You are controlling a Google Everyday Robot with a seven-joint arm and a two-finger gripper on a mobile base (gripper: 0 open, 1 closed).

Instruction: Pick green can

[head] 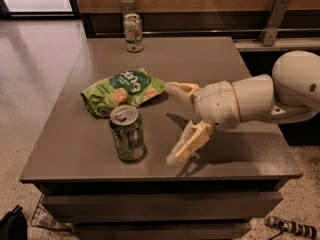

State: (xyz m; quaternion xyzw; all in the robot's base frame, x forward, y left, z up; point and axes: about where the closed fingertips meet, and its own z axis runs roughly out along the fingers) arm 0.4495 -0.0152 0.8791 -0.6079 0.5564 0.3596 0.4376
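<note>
The green can (127, 133) stands upright near the front of the dark table (220, 64), with a dark green body and silver top. My gripper (172, 121) is to its right, at about the can's height, open, with one cream finger (180, 89) near the snack bag and the other (187, 144) low over the table's front. The can is a short gap left of the fingertips and is not between them. Nothing is held.
A flat light-green snack bag (120, 90) lies just behind the green can. A paler whitish-green can (133, 32) stands at the table's far edge. A wooden wall with metal brackets (272, 19) runs behind. The table's front edge is close to the lower finger.
</note>
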